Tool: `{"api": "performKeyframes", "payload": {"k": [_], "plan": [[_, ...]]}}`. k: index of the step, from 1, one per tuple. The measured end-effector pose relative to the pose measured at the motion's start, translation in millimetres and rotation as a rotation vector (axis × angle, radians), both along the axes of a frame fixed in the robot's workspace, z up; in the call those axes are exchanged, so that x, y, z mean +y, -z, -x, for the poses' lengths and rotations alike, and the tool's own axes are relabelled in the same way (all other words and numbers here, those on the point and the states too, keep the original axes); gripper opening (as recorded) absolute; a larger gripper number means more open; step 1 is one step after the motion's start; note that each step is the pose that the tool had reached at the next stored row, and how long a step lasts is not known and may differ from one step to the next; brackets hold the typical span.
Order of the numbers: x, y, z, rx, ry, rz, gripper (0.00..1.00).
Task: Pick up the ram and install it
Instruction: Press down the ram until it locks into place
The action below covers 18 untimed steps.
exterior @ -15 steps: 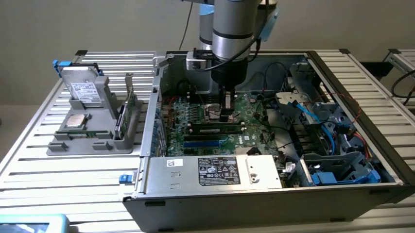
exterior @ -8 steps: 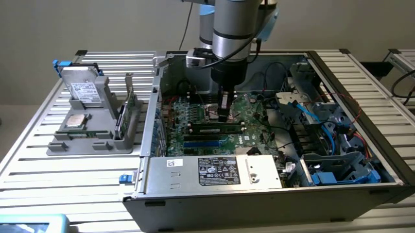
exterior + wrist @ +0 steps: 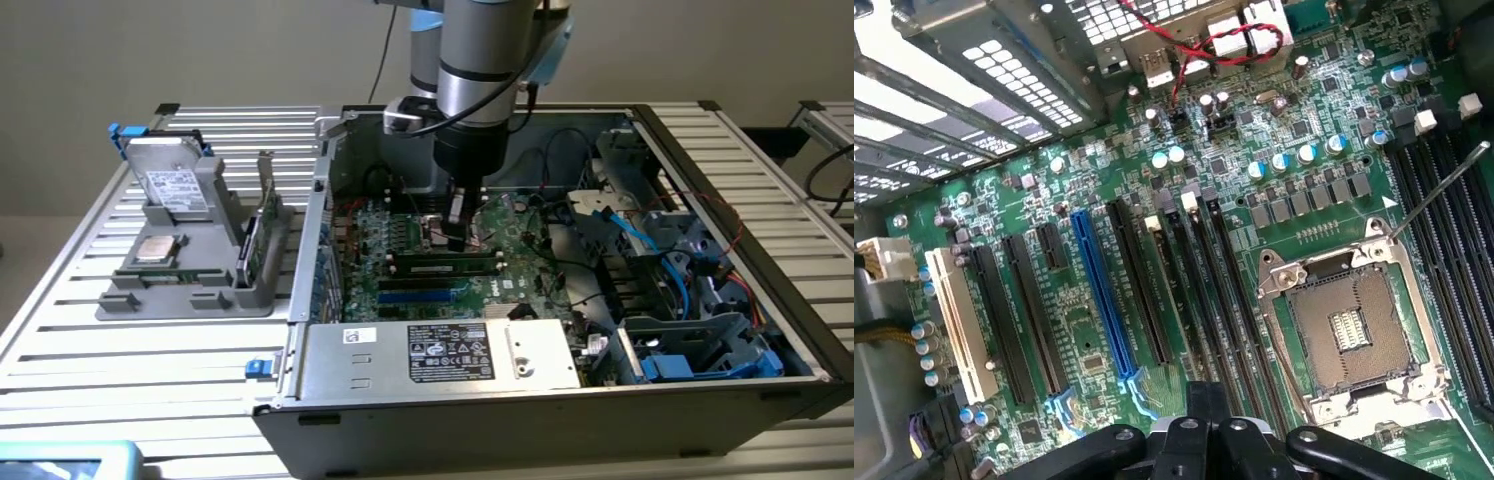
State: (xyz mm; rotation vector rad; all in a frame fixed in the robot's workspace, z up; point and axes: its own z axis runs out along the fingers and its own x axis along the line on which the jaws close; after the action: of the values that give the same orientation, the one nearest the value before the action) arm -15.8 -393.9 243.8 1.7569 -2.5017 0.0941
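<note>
Install step in hand: gripper (image 3: 458, 240) fingers closed, low over the motherboard (image 3: 514, 225), just beyond the ram (image 3: 447, 267) seated in its slot — what follows calls for a check of seating.

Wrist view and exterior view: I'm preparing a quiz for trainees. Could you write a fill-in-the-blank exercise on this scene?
1. The gripper hangs inside the open computer case, just above the green ____ on its floor.
2. The processor socket has no chip in it: it is ____.
3. The grey holder carrying the silver processor chip stands outside the case, on the exterior view's ____.

Missing words: motherboard; empty; left
</note>
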Motion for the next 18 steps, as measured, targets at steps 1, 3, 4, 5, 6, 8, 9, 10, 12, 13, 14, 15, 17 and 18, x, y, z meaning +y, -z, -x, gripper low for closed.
{"api": "performKeyframes", "payload": {"k": [1,3,4,5,6,8,9,10,12,13,14,15,17,18], "plan": [[0.0,0.0,0.0,0.0001,0.015,0.0001,0.11],[0.0,0.0,0.0,0.0000,0.044,0.0000,0.11],[0.0,0.0,0.0,0.0000,0.060,0.0000,0.11],[0.0,0.0,0.0,0.0000,0.075,0.0001,0.11],[0.0,0.0,0.0,0.0000,0.090,0.0001,0.11],[0.0,0.0,0.0,0.0000,0.119,0.0001,0.11],[0.0,0.0,0.0,-0.0001,0.133,0.0001,0.11],[0.0,0.0,0.1,-0.0008,0.145,0.0002,0.11],[-0.1,0.0,0.0,-0.0032,0.163,0.0020,0.11],[0.0,0.0,0.0,-0.0053,0.171,0.0041,0.11],[-0.1,0.0,0.0,-0.0077,0.178,0.0067,0.11],[-0.1,0.0,0.0,-0.0102,0.186,0.0095,0.11],[-0.1,0.0,0.0,-0.0149,0.201,0.0148,0.11],[-0.1,0.0,0.0,-0.0163,0.210,0.0167,0.11]]}}
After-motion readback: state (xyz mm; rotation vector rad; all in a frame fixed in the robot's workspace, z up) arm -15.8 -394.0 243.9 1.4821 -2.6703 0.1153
